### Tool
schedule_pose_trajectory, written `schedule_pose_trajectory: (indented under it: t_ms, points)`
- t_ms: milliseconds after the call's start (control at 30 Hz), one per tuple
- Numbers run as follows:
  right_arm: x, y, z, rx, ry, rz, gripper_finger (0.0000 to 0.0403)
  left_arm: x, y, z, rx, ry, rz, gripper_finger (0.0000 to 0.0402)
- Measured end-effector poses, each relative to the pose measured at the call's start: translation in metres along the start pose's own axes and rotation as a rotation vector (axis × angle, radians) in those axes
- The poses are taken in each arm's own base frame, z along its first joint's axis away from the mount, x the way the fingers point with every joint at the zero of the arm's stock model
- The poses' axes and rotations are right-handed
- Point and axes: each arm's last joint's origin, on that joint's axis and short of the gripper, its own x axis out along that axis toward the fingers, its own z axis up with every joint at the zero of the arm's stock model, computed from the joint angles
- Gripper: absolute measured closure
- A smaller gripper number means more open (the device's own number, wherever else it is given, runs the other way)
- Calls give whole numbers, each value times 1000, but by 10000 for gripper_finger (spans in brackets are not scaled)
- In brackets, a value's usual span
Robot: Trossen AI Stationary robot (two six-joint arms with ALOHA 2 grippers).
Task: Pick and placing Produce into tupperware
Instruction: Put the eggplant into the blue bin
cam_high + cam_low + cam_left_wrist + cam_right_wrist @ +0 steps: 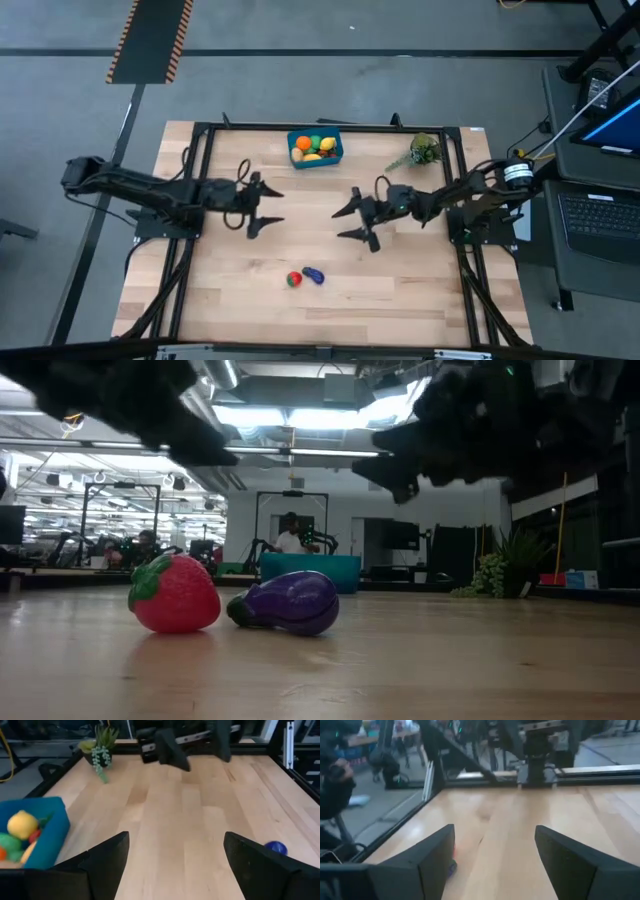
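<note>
High view, strawberry [293,280] and eggplant [314,274] well apart from both arms' spread fingers [268,225].

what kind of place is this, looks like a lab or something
Probably a robotics lab or open workshop. A wooden table sits inside a black metal frame with two arms mounted on it, a laptop stands beside it, and the low view shows more rigs and a seated person under ceiling lights.
</note>
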Motion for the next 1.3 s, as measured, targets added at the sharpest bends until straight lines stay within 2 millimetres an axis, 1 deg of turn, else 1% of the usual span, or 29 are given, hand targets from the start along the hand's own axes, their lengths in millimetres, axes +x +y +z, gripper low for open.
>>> schedule_pose_trajectory:
  t_ms: [133, 267, 333, 400, 533, 667, 800, 967, 1133, 1300]
  points:
    - [25, 14, 22, -54, 98, -38, 124, -10, -11, -12, -20, -16, 18, 84]
    - [46, 25, 43, -68, 267, -150, 124, -16, -21, -17, -2, -23, -15, 84]
    - [54, 31, 56, -67, 325, -210, 124, -18, -25, -18, 6, -24, -26, 84]
    - [59, 37, 68, -45, 373, -264, 125, -18, -28, -18, 13, -23, -36, 84]
    - [66, 52, 90, -14, 430, -308, 125, -20, -33, -21, 31, 0, -62, 84]
    - [69, 72, 103, -12, 469, -357, 125, -22, -38, -23, 46, 13, -88, 84]
    - [74, 95, 111, -24, 461, -423, 134, -23, -42, -24, 57, 17, -114, 84]
    - [88, 121, 108, -14, 461, -426, 157, -25, -47, -25, 70, 23, -143, 84]
    - [107, 135, 102, 44, 518, -439, 185, -27, -52, -26, 81, 26, -171, 84]
    - [127, 148, 106, 94, 582, -436, 202, -29, -56, -27, 91, 24, -187, 84]
